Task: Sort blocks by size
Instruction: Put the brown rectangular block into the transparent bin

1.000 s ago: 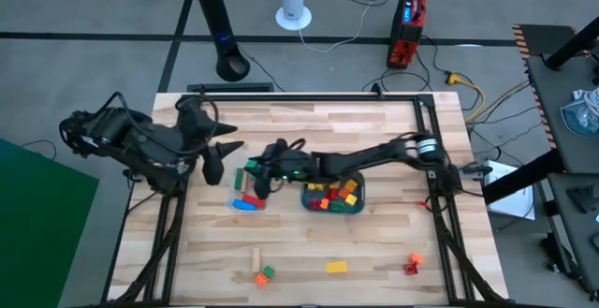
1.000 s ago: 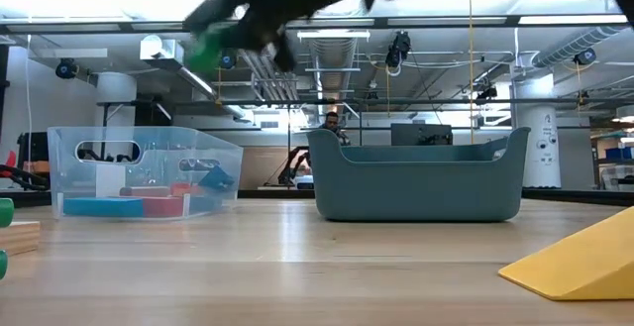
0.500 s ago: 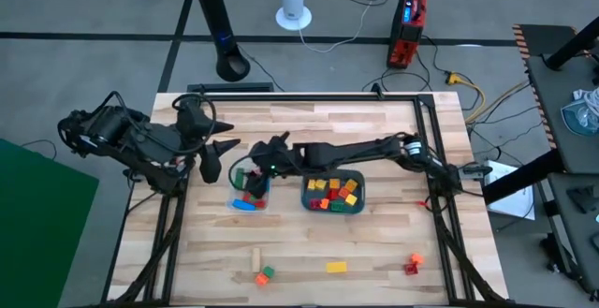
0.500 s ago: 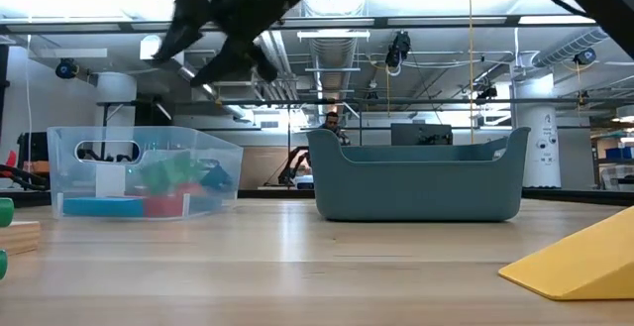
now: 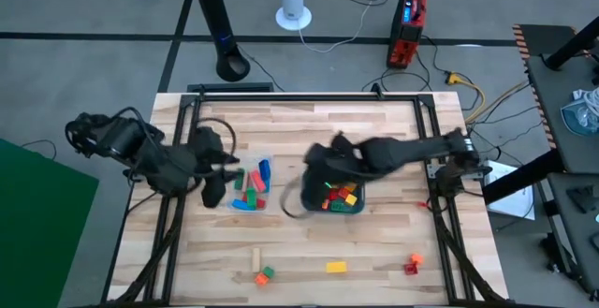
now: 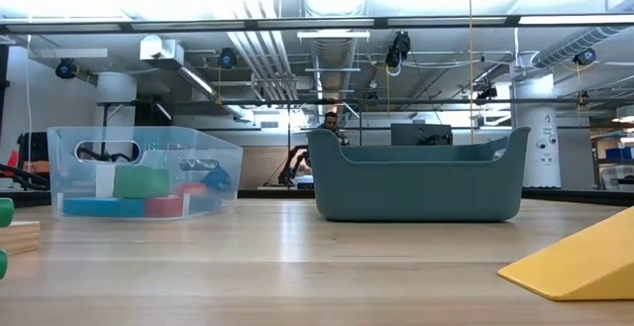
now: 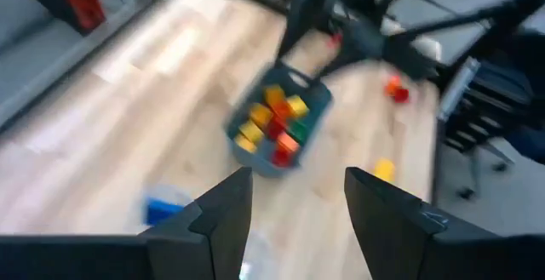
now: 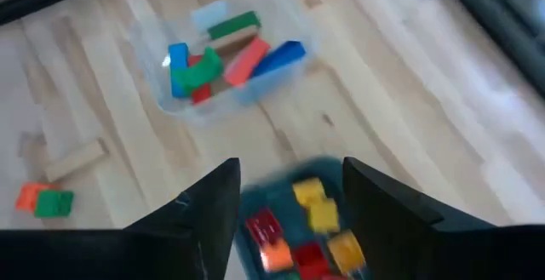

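Several blocks, red, green and blue, lie in the clear container (image 5: 251, 188), among them a green block (image 6: 141, 181). More blocks, yellow, red and orange, fill the teal tray (image 5: 333, 197). My right gripper (image 8: 289, 220) hangs open and empty above the tray's left end (image 5: 314, 172). My left gripper (image 7: 294, 229) is open too and holds nothing; it stands just left of the clear container (image 5: 221, 175), pointing toward the table's right. Loose blocks lie near the front edge.
Near the front edge lie a wooden bar (image 5: 255, 258), an orange and a green block (image 5: 265, 274), a yellow block (image 5: 336, 267) and a red and orange pair (image 5: 412, 265). In the low view the yellow block (image 6: 575, 257) sits close to the camera.
My right gripper carried a green block over the clear container and let it go; the block now lies inside. The gripper has then swung back toward the table's right, to above the teal tray. My left gripper has shifted a little toward the near edge beside the container.
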{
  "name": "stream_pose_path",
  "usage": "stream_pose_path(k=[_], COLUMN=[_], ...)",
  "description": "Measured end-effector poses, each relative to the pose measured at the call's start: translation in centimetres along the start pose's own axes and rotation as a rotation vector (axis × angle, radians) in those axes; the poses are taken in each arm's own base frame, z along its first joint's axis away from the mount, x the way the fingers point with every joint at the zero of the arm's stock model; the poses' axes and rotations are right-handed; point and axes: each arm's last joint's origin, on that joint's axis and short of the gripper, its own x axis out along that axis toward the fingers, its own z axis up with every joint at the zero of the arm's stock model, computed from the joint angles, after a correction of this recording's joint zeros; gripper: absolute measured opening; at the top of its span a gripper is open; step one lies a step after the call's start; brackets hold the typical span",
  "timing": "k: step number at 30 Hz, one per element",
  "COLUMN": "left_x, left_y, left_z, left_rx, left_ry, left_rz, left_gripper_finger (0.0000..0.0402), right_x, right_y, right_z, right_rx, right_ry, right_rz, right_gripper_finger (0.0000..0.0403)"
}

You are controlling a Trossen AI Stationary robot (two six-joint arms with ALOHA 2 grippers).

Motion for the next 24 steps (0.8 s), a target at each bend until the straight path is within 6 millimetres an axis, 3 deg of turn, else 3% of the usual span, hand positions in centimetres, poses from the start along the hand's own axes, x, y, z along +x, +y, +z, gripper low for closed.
stream_pose_path(k=[4, 8, 16, 24], left_x=[1.6, 3.1, 5.6, 8.1], left_y=[-1.7, -3.8, -8.5, -10.1], left_z=[-0.8, -1.9, -5.9, -8.7], left_rx=[-0.074, -0.196, -0.360, -0.518], left_ry=[0.082, 0.204, 0.384, 0.455], left_rz=[-0.025, -0.058, -0.021, 0.187], left_gripper_finger=[0.0174, 0.0174, 0.0174, 0.0174], right_x=[-3.7, -5.9, -6.5, -6.7], right_y=[1.2, 2.3, 3.8, 3.9], right_z=[-2.6, -4.7, -7.3, -8.6], right_rx=[0.006, 0.005, -0.030, -0.108], right_ry=[-0.057, -0.152, -0.137, -0.123], right_rz=[-0.085, -0.143, -0.130, -0.133], right_gripper_finger=[0.0175, 0.0155, 0.0110, 0.0058])
